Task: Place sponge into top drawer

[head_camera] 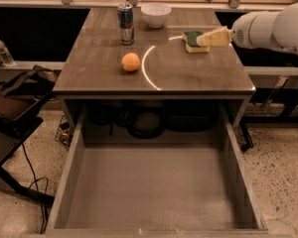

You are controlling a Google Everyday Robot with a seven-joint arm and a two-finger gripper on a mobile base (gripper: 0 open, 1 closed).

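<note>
Gripper (204, 37) is at the sponge (190, 38) on the far right of the table (188, 76), can't tell if it's gripping. The drawer (149, 192) hangs open on the near side.

The gripper (202, 38) was at the sponge (190, 36), the orange (131, 62) well apart from it, the top drawer (154, 192) open.

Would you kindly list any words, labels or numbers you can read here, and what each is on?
None can be read.
Can: print too small to read.
Bottle: label too small to read.
Gripper, at the sponge on the table: no marking shows.
</note>
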